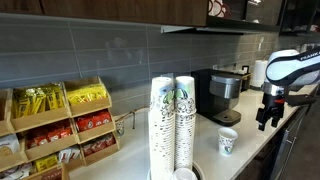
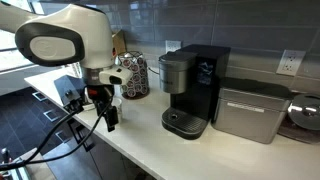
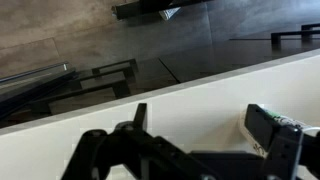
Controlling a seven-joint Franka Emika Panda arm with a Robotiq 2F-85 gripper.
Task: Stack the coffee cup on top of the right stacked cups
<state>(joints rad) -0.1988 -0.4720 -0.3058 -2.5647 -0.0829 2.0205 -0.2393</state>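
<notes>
The coffee cup (image 1: pixel 228 142), small and white with green print, stands upright on the white counter (image 1: pixel 255 150) in front of the coffee machine. The right stacked cups (image 1: pixel 185 125) are a tall column with a dark green emblem near the top, right beside a twin column (image 1: pixel 161 125). My gripper (image 1: pixel 268 122) hangs above the counter's edge, to the right of the coffee cup and apart from it. It also shows in an exterior view (image 2: pixel 108 118). In the wrist view my gripper (image 3: pixel 205 132) is open, with only bare counter between the fingers.
A black coffee machine (image 1: pixel 220 95) (image 2: pixel 190 90) stands behind the coffee cup. A wooden rack of snack packets (image 1: pixel 60 125) sits at the left. A metal box (image 2: pixel 250 110) and a round wire rack of coffee pods (image 2: pixel 132 75) flank the machine. A paper roll (image 1: pixel 258 72) stands at the back.
</notes>
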